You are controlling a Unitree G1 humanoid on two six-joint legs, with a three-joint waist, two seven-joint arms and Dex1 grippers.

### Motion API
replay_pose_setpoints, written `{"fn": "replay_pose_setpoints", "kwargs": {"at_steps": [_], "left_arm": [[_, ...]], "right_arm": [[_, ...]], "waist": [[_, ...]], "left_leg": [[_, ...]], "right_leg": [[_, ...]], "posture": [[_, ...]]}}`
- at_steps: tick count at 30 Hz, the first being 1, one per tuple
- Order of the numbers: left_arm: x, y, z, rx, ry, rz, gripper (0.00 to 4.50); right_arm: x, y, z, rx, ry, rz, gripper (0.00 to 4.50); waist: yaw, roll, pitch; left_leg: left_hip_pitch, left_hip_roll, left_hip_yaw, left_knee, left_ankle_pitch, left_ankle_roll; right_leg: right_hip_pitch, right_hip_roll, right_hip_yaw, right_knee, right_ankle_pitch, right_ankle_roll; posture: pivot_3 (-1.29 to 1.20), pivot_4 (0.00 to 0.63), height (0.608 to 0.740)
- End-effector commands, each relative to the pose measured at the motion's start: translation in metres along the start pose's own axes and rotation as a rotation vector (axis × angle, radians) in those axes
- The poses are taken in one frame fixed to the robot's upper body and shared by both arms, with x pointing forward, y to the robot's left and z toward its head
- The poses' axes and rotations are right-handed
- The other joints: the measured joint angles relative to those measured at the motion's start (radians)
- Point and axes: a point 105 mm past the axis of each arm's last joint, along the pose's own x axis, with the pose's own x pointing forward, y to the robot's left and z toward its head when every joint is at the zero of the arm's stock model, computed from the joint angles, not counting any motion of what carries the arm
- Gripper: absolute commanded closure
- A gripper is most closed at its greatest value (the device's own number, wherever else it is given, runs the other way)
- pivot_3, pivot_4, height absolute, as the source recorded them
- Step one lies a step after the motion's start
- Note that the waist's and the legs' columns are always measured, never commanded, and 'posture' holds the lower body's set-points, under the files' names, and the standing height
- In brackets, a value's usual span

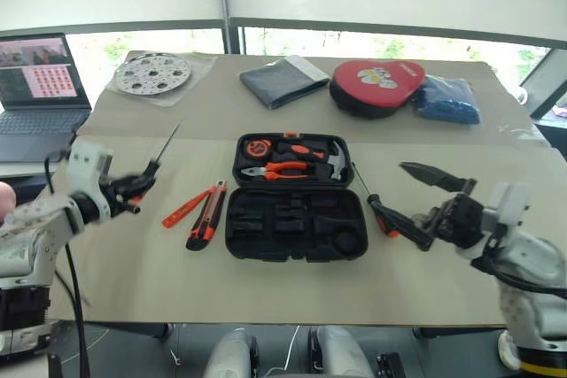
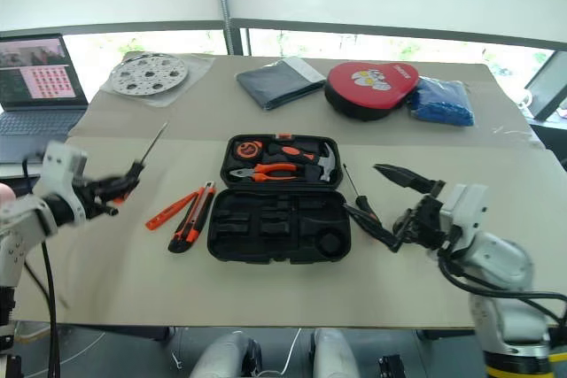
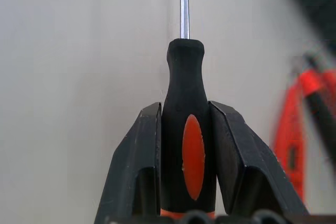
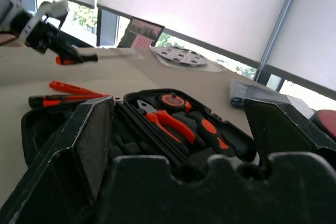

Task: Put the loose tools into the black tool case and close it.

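Observation:
The black tool case (image 1: 297, 219) lies open mid-table, with pliers, a hammer and a tape measure in its far half. My left gripper (image 1: 135, 189) is shut on a black-and-orange screwdriver (image 3: 191, 156) left of the case, its shaft (image 1: 168, 143) pointing away from me. A slim orange tool (image 1: 184, 210) and a utility knife (image 1: 205, 216) lie between that gripper and the case. A second screwdriver (image 1: 370, 194) lies along the case's right side. My right gripper (image 1: 392, 186) hovers open just beside it, holding nothing.
Along the far edge lie a round perforated disc (image 1: 152, 73), a dark grey folded pouch (image 1: 283, 80), a red round pad (image 1: 376, 86) and a blue bag (image 1: 447, 99). A laptop (image 1: 35, 86) stands off the table's left side.

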Motion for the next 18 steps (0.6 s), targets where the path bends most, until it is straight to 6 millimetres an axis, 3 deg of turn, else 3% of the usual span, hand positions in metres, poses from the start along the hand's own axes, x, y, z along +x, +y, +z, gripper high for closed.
{"fn": "replay_pose_setpoints", "kwargs": {"at_steps": [1,4,7,11,18], "left_arm": [[0.034,-0.069,0.039,0.392,-0.08,-0.373,3.64],[0.062,-0.105,0.034,0.568,-0.023,-0.556,3.64],[0.087,-0.123,0.02,0.673,0.053,-0.649,3.64],[0.104,-0.131,0.01,0.709,0.122,-0.681,3.64],[0.116,-0.14,0.001,0.719,0.18,-0.686,3.64]], "right_arm": [[-0.016,-0.018,-0.001,-0.012,0.084,-0.021,0.0],[-0.012,-0.012,-0.005,0.018,0.133,0.044,0.0],[-0.008,-0.008,-0.008,0.034,0.166,0.09,0.0],[-0.015,-0.006,-0.013,0.047,0.219,0.123,0.0],[-0.033,-0.009,-0.02,0.054,0.264,0.09,0.0]], "waist": [[0.015,0.001,-0.001],[0.017,0.004,-0.002],[-0.002,0.003,-0.001],[-0.013,0.002,-0.001],[-0.007,0.002,-0.001]], "left_leg": [[0.0,-0.001,0.0,0.001,-0.001,0.001],[0.002,-0.002,0.002,0.004,-0.005,0.01],[0.001,-0.002,0.003,0.008,-0.009,0.016],[-0.002,-0.003,0.002,0.009,-0.009,0.017],[-0.009,-0.002,-0.001,0.013,-0.01,0.019]], "right_leg": [[0.001,-0.001,0.0,-0.001,0.0,0.0],[0.007,0.0,0.001,-0.003,0.0,0.002],[0.007,0.004,0.005,-0.004,0.001,0.005],[0.005,0.006,0.004,-0.005,0.001,0.007],[0.002,0.005,0.002,-0.005,0.0,0.01]], "posture": [[0.0,0.15,0.74],[0.0,0.15,0.74],[0.0,0.15,0.74],[0.0,0.15,0.74],[0.0,0.15,0.74]]}}
